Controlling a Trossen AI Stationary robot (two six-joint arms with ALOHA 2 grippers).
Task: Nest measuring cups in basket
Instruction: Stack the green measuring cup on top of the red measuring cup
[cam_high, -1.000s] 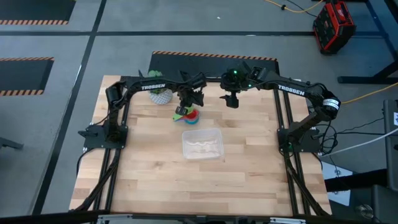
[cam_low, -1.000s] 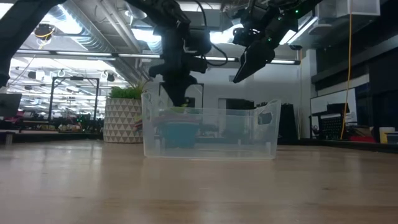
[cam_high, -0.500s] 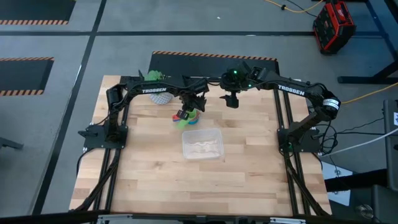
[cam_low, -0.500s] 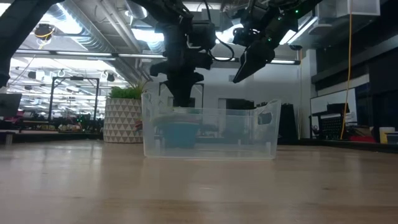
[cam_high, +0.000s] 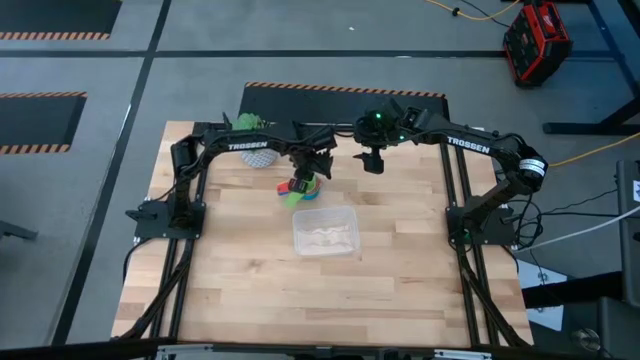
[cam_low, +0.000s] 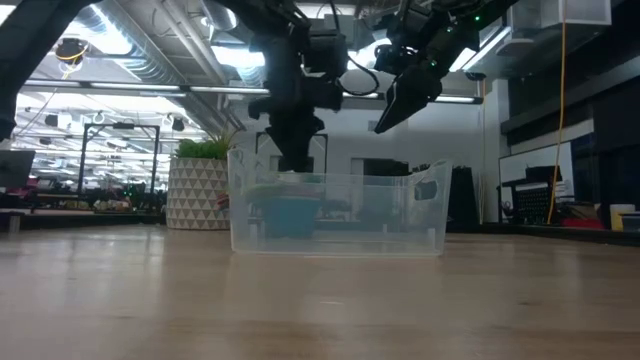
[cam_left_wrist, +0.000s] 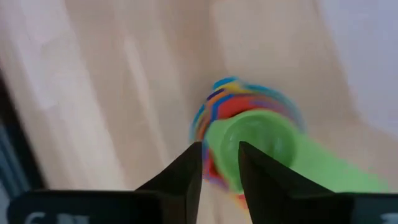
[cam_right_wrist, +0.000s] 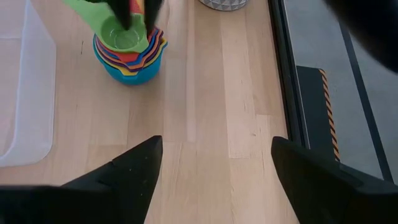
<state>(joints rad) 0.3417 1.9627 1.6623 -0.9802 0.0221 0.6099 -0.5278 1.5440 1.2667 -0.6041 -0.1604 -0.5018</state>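
The nested stack of measuring cups (cam_right_wrist: 132, 61), light blue outermost, stands on the table beyond the far edge of the clear basket (cam_high: 325, 232). In the low view the stack (cam_low: 290, 214) shows through the basket (cam_low: 400, 215). My left gripper (cam_high: 303, 177) is over the stack, pointing down, part open around the rim of the green measuring cup (cam_left_wrist: 261, 146), whose bowl (cam_right_wrist: 121, 34) sits at the stack's top. My right gripper (cam_high: 372, 163) hangs open, raised, to the right of the stack and touches nothing (cam_right_wrist: 214, 186). My left gripper straddles the green cup's bowl wall (cam_left_wrist: 217, 158) from above, one finger (cam_left_wrist: 252, 177) inside the bowl and one (cam_left_wrist: 186, 177) outside. The flat handle (cam_left_wrist: 348, 180) sticks out level from the other side. The bowl rests in the top of the stack.
A white patterned pot with a green plant (cam_high: 258, 152) stands near the far edge, left of the stack. The basket holds no cups and lies near the table's middle. Bare wood (cam_high: 300, 290) runs from the basket to the near edge.
My left gripper has moved a little toward the near edge and let go of the green cup. The cup has turned: its handle pointed toward the table's left before and now points toward the near-left. The right arm has kept still.
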